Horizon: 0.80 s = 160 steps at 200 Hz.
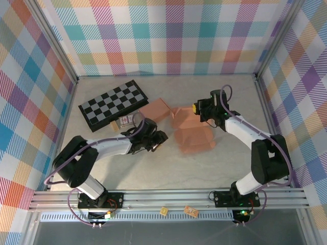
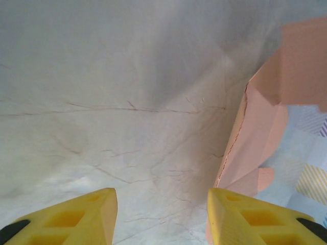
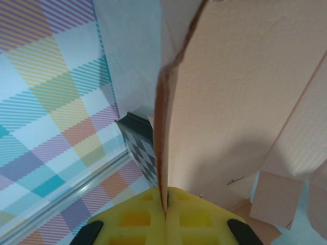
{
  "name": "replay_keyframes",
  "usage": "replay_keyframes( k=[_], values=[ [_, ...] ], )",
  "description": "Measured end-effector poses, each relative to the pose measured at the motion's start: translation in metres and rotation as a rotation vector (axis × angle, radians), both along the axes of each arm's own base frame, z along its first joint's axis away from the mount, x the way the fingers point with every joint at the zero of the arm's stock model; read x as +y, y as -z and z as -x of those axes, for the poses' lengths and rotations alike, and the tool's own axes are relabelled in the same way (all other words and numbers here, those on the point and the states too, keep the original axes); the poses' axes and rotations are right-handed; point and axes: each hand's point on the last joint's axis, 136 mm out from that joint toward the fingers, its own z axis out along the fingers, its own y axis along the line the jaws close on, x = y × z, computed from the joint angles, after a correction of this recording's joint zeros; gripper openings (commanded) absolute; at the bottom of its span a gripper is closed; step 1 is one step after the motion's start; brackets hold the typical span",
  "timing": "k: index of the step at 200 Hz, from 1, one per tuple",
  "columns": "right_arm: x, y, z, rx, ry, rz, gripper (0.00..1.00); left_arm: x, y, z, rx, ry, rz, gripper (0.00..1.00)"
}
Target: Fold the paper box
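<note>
A checkerboard (image 1: 113,105) lies on the marbled table (image 1: 153,171), plaid walls (image 1: 168,35) around.

The table (image 1: 153,168) has a pale top, like marble, with thin dark veins. A black-and-white checkerboard (image 1: 113,104) lies flat on its far left part. A small packet (image 1: 125,121) lies just beside the board's near edge. The pink paper box (image 1: 194,138) lies open near the middle, and another pink cardboard piece (image 1: 156,108) lies between it and the board.

The top camera sits above and behind my bases, looking down over the tabletop (image 1: 153,173). My left wrist camera faces the tabletop close up; my right wrist camera sights along the paper box (image 3: 245,92). All views share that box.
</note>
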Motion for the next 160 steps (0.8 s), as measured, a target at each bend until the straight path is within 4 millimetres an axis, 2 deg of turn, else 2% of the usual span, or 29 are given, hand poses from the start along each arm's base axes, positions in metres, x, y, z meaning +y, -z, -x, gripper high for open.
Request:
replay_keyframes(
  k=[22, 48, 68, 115, 160],
  values=[
    [0.010, 0.005, 0.003, -0.038, -0.054, 0.000, 0.00, 0.020, -0.013, -0.009, -0.037, -0.017, -0.028, 0.45],
    [0.019, 0.016, 0.008, -0.091, -0.124, -0.009, 0.00, 0.028, -0.020, -0.020, -0.077, 0.002, -0.044, 0.42],
    [0.026, 0.021, 0.013, -0.132, -0.175, -0.013, 0.00, 0.029, -0.025, -0.026, -0.117, 0.031, -0.047, 0.41],
    [0.040, 0.016, 0.016, -0.285, -0.278, -0.050, 0.00, 0.022, -0.046, -0.050, -0.247, 0.072, 0.011, 0.38],
    [0.054, 0.022, 0.008, -0.374, -0.349, -0.090, 0.00, 0.025, -0.050, -0.060, -0.293, 0.096, -0.004, 0.38]
  ],
)
